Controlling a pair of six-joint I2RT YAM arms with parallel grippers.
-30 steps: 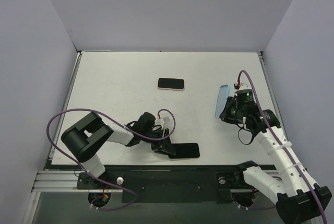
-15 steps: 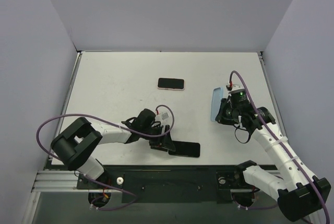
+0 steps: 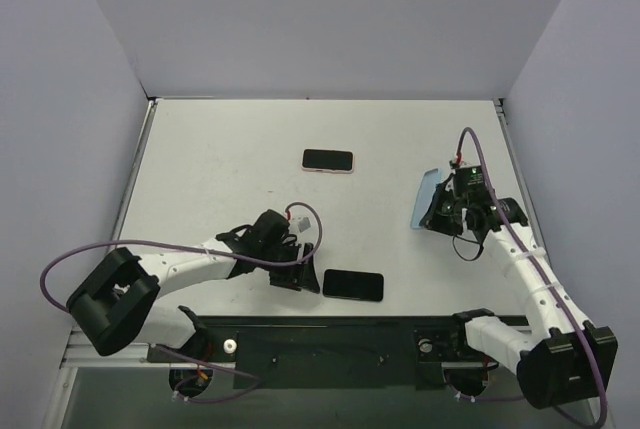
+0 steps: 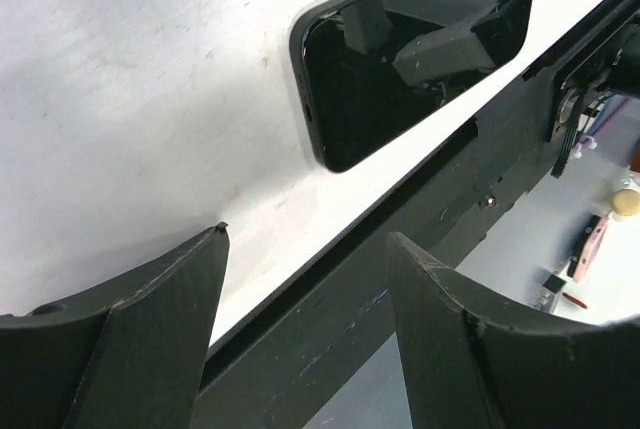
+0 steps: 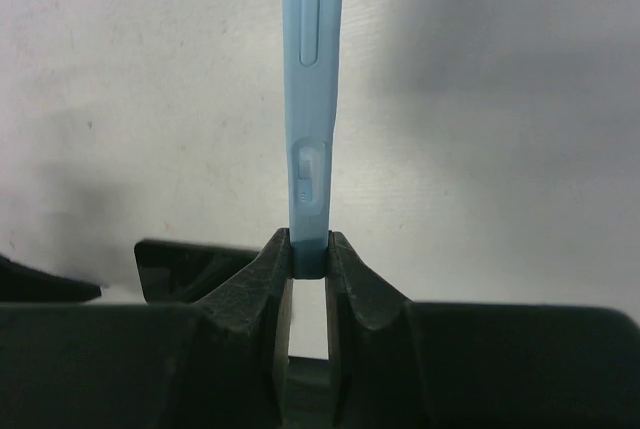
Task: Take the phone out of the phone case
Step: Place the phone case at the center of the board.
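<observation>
A bare black phone (image 3: 353,285) lies flat, screen up, near the table's front edge; it also shows in the left wrist view (image 4: 420,49). My left gripper (image 3: 300,277) sits just left of it, open and empty, with its fingers (image 4: 170,329) apart from the phone. My right gripper (image 3: 445,211) is shut on the light blue phone case (image 3: 428,199) and holds it on edge above the right side of the table. In the right wrist view the case (image 5: 313,99) stands edge-on, pinched between the jaws of the right gripper (image 5: 310,249).
A second dark phone with a pale pink rim (image 3: 328,160) lies at mid-table, farther back. The black front rail (image 4: 400,279) runs just below the bare phone. Grey walls (image 3: 100,99) close in the table on three sides.
My left gripper has drawn back to the left off the black phone, which stays on the table. My right gripper swung the case a little left, then back right.
</observation>
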